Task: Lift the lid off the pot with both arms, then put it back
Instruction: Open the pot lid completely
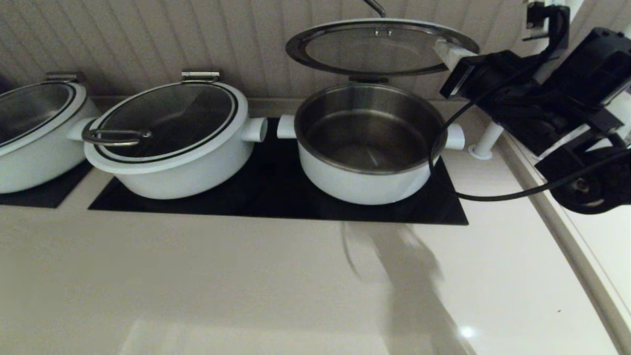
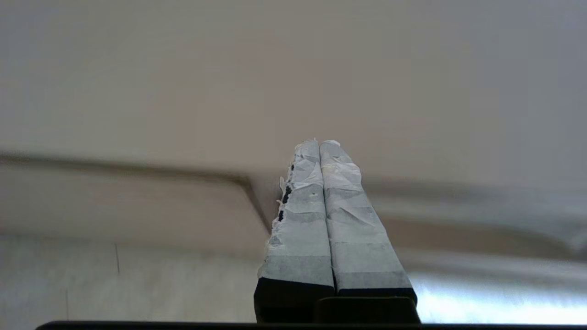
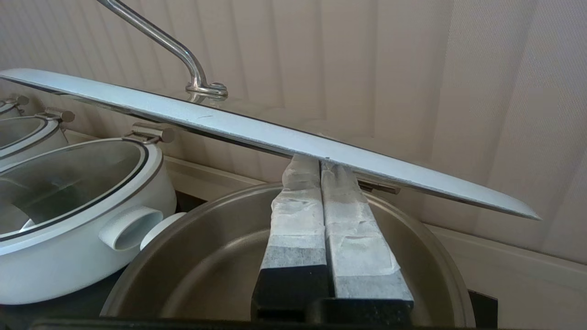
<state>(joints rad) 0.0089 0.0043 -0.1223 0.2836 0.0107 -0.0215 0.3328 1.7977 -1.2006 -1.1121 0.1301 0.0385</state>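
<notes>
The pot (image 1: 365, 185) stands open on the right of the black cooktop, its steel bowl empty; it also shows in the right wrist view (image 3: 426, 247). The lid (image 1: 374, 49) is raised above it, tilted up at the back near the hinge, with a steel handle on its top side; it shows edge-on in the right wrist view (image 3: 275, 135). My right gripper (image 1: 446, 52) is shut, and its fingertips (image 3: 320, 160) press up under the lid's right rim. My left gripper (image 2: 319, 143) is shut and empty, out of the head view, facing a pale surface.
A second white pot (image 1: 172, 162) with a closed glass lid and a rim loop handle stands left of the open pot. A third pot (image 1: 29, 162) is at the far left. A panelled wall rises just behind. A black cable (image 1: 493, 197) hangs by the pot's right handle.
</notes>
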